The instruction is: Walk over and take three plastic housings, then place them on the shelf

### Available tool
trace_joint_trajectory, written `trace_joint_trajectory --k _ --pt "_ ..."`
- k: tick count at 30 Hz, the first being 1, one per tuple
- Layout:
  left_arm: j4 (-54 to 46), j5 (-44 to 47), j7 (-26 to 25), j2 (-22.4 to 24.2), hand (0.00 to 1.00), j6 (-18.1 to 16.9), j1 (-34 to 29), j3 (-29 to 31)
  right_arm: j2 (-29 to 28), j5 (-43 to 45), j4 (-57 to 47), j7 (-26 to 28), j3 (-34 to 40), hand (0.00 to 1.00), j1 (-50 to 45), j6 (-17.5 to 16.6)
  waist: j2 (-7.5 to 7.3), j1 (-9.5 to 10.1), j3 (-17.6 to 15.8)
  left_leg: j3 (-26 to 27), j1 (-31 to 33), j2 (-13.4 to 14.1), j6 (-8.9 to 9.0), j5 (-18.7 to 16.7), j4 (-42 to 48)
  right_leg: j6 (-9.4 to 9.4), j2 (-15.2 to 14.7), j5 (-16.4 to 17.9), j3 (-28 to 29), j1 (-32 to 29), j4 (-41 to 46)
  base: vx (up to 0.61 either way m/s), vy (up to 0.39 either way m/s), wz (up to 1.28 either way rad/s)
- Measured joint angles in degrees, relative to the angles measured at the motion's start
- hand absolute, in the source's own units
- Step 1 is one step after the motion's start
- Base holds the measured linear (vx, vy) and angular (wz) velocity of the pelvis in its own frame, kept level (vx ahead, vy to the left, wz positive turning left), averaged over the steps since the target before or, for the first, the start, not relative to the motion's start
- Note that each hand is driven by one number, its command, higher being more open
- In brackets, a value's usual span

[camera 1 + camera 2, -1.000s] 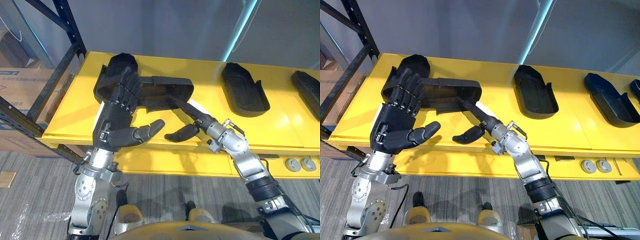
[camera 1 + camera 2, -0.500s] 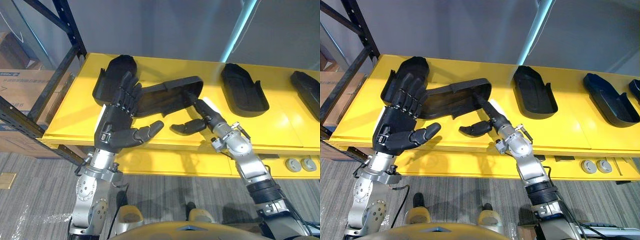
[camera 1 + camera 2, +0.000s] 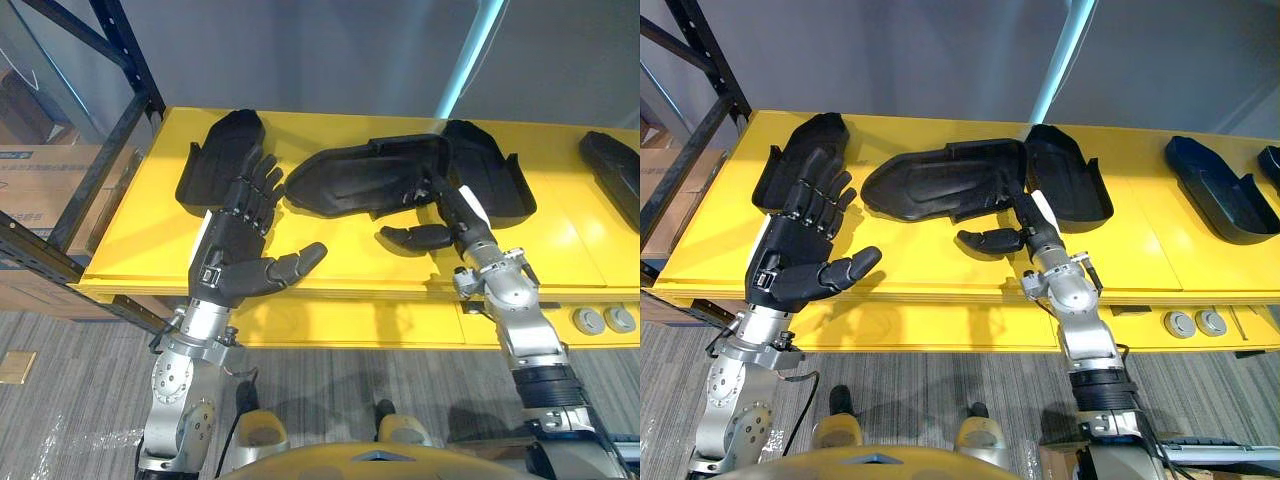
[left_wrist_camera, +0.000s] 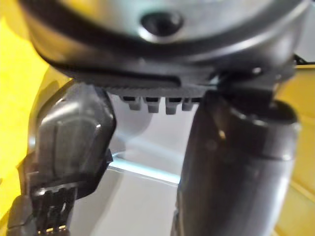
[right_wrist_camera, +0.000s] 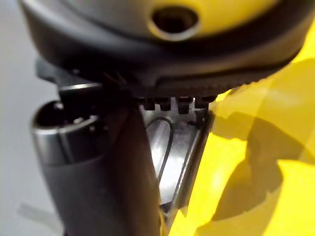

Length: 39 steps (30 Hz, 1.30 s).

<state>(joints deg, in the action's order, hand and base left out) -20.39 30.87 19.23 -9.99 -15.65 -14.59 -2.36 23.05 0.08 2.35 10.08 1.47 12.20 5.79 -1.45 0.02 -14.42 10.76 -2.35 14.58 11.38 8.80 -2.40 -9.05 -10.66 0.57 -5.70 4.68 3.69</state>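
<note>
1. A cardboard box [image 3: 35,180] sits at the far left, behind dark rack bars [image 3: 110,152].
2. Grey carpet [image 3: 70,400] covers the floor, and a small tan square [image 3: 12,362] lies on it at the left.
3. A pale blue strip [image 3: 468,60] slants up the grey wall [image 3: 300,50].
4. Two round silver discs [image 3: 587,321] lie side by side at the lower right.

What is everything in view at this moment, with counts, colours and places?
shelf: one, yellow, across the view.
housings: five, black, on the shelf: left housing; middle housing, its end against the third housing; two right housings.
discs: two, grey, below the shelf's front at right.
box: one, brown cardboard, left of the shelf.
rack posts: several, dark, at left.
floor: grey carpet, below.
left hand: one, dark, open, before the shelf's left part.
right hand: one, dark, straight fingers touching the middle housing.
</note>
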Motion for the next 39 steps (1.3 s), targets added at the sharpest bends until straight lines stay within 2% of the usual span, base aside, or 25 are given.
trace_joint_trajectory --k 4,7,10,17,21,23,25,27,28,29,36,39 --pt "0.0 0.0 0.1 0.0 1.0 0.0 0.0 0.0 2.2 3.9 -2.6 4.4 0.7 1.0 0.5 0.2 0.0 -0.13 0.0 0.0 0.0 0.0 0.02 0.0 0.0 0.0 0.0 0.0 0.0 0.0 0.1 0.0 0.0 0.0" --pt "0.0 0.0 0.3 0.0 1.0 0.0 0.0 0.1 4.2 7.7 -2.9 8.5 0.6 1.0 0.6 1.7 0.0 -0.06 0.0 0.0 0.1 0.0 0.04 0.0 0.0 -0.01 0.0 0.0 0.0 0.0 0.1 0.0 0.0 0.0" --pt "0.0 0.0 0.3 -0.1 1.0 0.5 0.0 0.2 5.1 10.6 -2.9 10.3 0.6 1.0 1.2 2.9 -0.02 -0.05 0.0 0.0 0.1 0.0 0.04 0.0 0.0 -0.01 0.1 0.0 -0.1 0.0 0.0 0.0 0.0 0.0" --pt "0.0 0.0 0.8 -0.5 1.0 0.9 0.0 0.1 10.1 14.9 -3.3 11.8 0.2 1.0 4.5 4.1 -0.29 0.3 0.0 -0.1 0.2 0.4 0.06 0.0 0.0 -0.15 0.4 -0.1 -0.1 0.0 0.0 0.0 0.0 0.0" --pt "0.0 0.0 0.8 -1.6 1.0 0.9 0.0 0.2 11.2 14.8 -4.4 9.9 0.2 1.0 5.2 2.6 -0.75 0.78 0.2 -0.2 0.3 1.0 0.16 -0.1 0.0 -0.26 1.0 -0.2 -0.2 0.0 -0.1 0.0 0.0 0.0" --pt "0.0 0.0 0.8 -1.6 1.0 0.9 -0.1 0.1 11.4 10.9 -4.4 7.5 0.3 1.0 6.1 -1.9 -0.91 0.66 0.2 -0.2 0.4 1.0 0.2 -0.1 0.0 -0.31 1.0 -0.2 -0.2 0.0 -0.2 0.0 0.0 0.0" --pt "0.0 0.0 0.8 -1.7 1.0 0.9 -0.9 -0.1 14.1 4.2 -5.2 3.9 1.2 1.0 7.3 -8.2 -1.14 0.62 0.4 -0.4 1.0 1.0 0.21 -0.1 0.0 -0.51 1.0 -0.4 -0.4 -0.2 -0.6 0.0 0.0 0.04" --pt "0.0 0.0 0.7 -1.8 1.0 0.9 -2.1 -0.1 16.4 1.5 -5.8 1.9 2.8 1.0 7.7 -12.5 -1.26 0.7 0.5 -0.3 1.0 1.0 0.25 -0.1 0.0 -0.58 1.0 -0.4 -0.4 -0.2 -0.8 0.0 0.0 0.0" --pt "0.1 0.0 0.5 -1.9 1.0 0.8 -2.9 -0.1 18.0 -2.6 -6.9 -0.6 5.4 1.0 7.9 -17.0 -1.37 0.67 0.5 -0.3 1.0 1.0 0.31 -0.2 0.0 -0.58 1.0 -0.4 -0.4 -0.1 -0.8 0.0 0.0 0.0" --pt "0.1 0.0 0.4 -2.0 1.0 0.8 -3.4 -0.1 19.0 -6.8 -7.4 -2.0 6.7 1.0 8.2 -20.2 -1.49 0.36 0.6 -0.3 1.0 1.0 0.32 -0.2 0.0 -0.58 1.0 -0.4 -0.4 -0.1 -0.8 0.0 0.0 0.0" --pt "0.1 0.1 0.3 -3.3 1.0 0.8 -4.0 -1.9 30.8 -20.4 -6.5 -0.5 2.9 1.0 8.2 -29.2 -1.98 -0.19 1.1 -0.3 1.1 1.0 0.28 0.1 -0.9 -0.62 1.1 -0.4 -0.5 -0.5 -0.9 0.0 0.0 0.0" --pt "0.1 0.1 0.3 -4.0 1.0 0.8 -4.0 -2.3 31.9 -21.9 -5.2 1.0 -0.9 1.0 7.8 -31.5 -2.58 -0.2 1.6 -0.2 1.0 1.0 0.31 0.2 -1.0 -0.66 1.1 -0.4 -0.4 -0.5 -0.9 0.0 0.0 0.0"
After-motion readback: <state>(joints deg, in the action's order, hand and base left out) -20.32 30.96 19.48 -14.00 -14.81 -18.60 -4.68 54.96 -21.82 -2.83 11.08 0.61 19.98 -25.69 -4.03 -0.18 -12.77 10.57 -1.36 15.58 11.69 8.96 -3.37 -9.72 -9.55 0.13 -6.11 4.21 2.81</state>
